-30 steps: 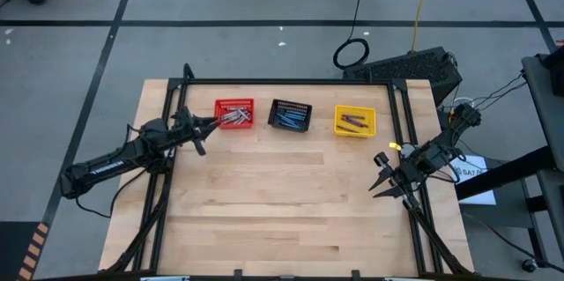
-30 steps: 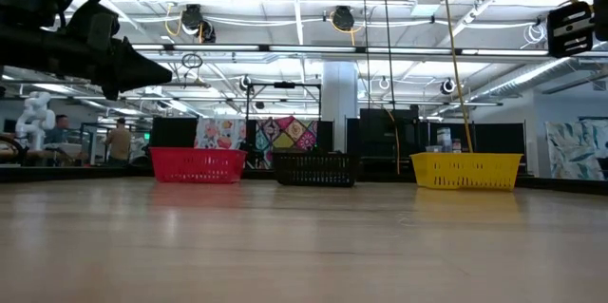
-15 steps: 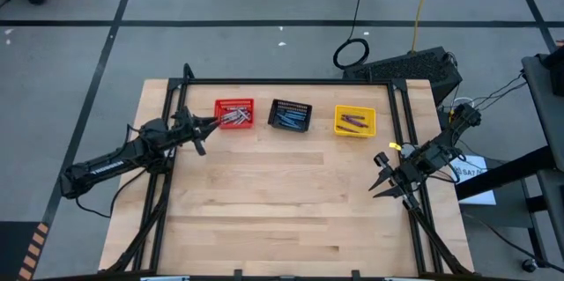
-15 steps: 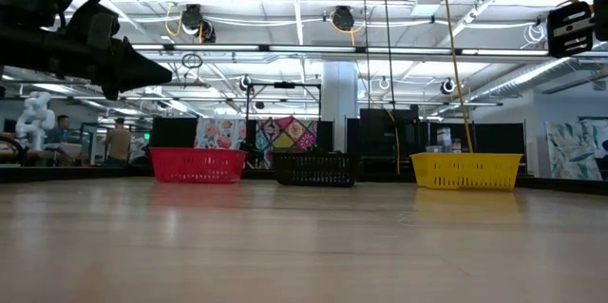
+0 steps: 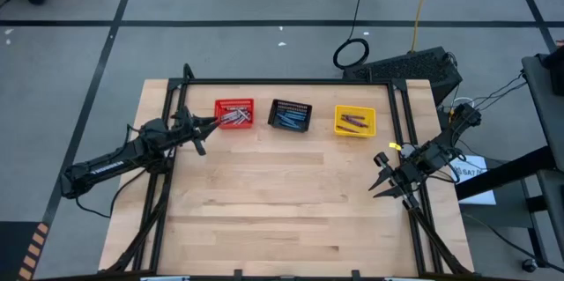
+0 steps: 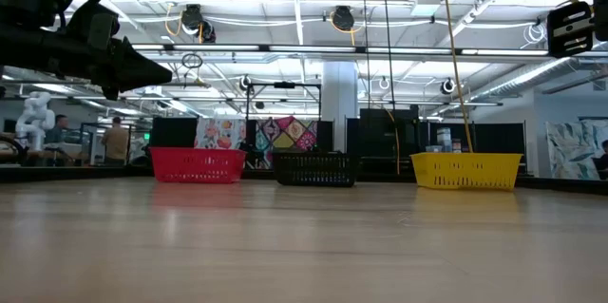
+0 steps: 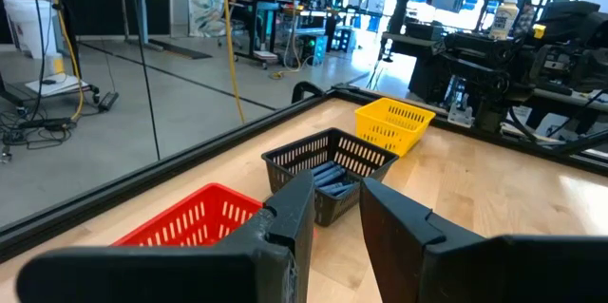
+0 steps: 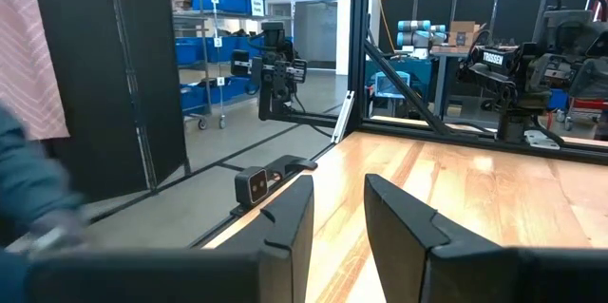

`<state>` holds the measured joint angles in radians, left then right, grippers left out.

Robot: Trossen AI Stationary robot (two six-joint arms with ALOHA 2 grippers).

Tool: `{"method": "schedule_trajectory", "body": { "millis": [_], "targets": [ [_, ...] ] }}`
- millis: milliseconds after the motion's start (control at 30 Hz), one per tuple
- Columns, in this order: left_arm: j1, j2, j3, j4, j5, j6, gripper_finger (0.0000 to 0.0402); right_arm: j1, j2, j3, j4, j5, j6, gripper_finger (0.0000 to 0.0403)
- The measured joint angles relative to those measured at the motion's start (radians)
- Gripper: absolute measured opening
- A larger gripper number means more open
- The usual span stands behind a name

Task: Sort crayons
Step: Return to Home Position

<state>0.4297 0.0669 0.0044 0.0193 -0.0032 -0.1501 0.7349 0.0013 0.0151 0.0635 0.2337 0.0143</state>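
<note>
Grey crayons (image 5: 233, 117) lie in the red basket (image 5: 220, 105), blue ones (image 5: 289, 119) in the black basket (image 5: 306, 107), purple-maroon ones (image 5: 352, 122) in the yellow basket (image 5: 367, 114), all in a row at the table's far side. My left gripper (image 5: 208, 135) is open and empty, raised just left of the red basket; it also shows in the left wrist view (image 7: 334, 210). My right gripper (image 5: 382, 181) is open and empty near the table's right edge, pointing mostly left across the table; it also shows in the right wrist view (image 8: 339, 208).
A black metal frame (image 5: 291, 82) runs along the table's far, left and right sides. The wide wooden tabletop (image 5: 282, 202) lies between the arms. People (image 6: 119, 140) stand far off in the room behind the table.
</note>
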Motion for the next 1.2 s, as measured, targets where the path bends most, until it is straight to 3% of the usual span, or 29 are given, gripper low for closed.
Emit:
{"method": "schedule_trajectory", "body": {
  "millis": [1200],
  "targets": [
    [0.0, 0.0, 0.0, 0.0, 0.0, 0.0, 0.0093, 0.0, 0.001, 0.0, 0.0, 0.0, 0.0, 0.0084]
  ]
}}
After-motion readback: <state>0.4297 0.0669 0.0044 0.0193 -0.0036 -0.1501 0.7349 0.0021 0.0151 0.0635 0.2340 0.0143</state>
